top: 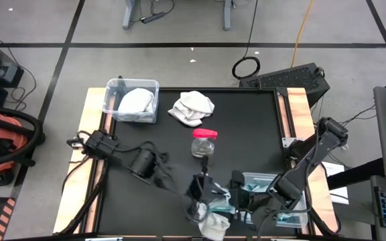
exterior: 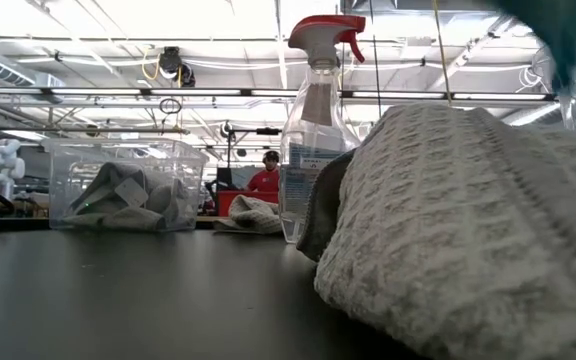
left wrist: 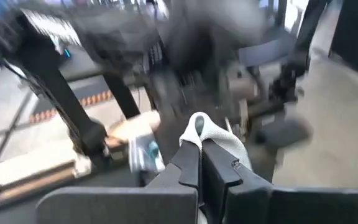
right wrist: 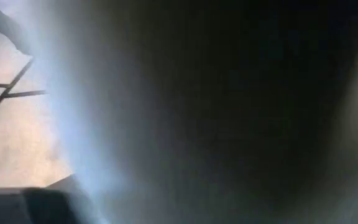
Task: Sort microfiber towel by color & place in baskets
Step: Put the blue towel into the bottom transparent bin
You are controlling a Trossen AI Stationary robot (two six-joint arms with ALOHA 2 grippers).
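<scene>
My left gripper (top: pixel 201 198) is over the table's near middle, shut on a light blue cloth above a white-grey waffle towel (top: pixel 213 225) that fills the low view's right foreground (exterior: pixel 468 230). Another white towel (top: pixel 191 108) lies loose on the far middle of the table. A third sits in the clear bin (top: pixel 131 100) at the far left corner. The second clear bin (top: pixel 268 194) at the near right holds light blue cloth. My right gripper (top: pixel 238 193) hovers at that bin's left end, beside light blue cloth (top: pixel 221 199). A strip of light blue cloth (exterior: pixel 558 30) hangs in the low view's top right. My left gripper pinches a raised fold of the light blue cloth between its two fingertips (left wrist: pixel 188 158). How many layers the fold has does not show. The white-grey towel (exterior: pixel 448 260) lies heaped on the table at the near edge.
A spray bottle with a red top (top: pixel 204 142) stands mid-table, just beyond my left gripper. Wooden strips (top: pixel 299 114) run along the table's left and right sides. Bare black table (top: pixel 246 127) lies between the loose towel and the right edge.
</scene>
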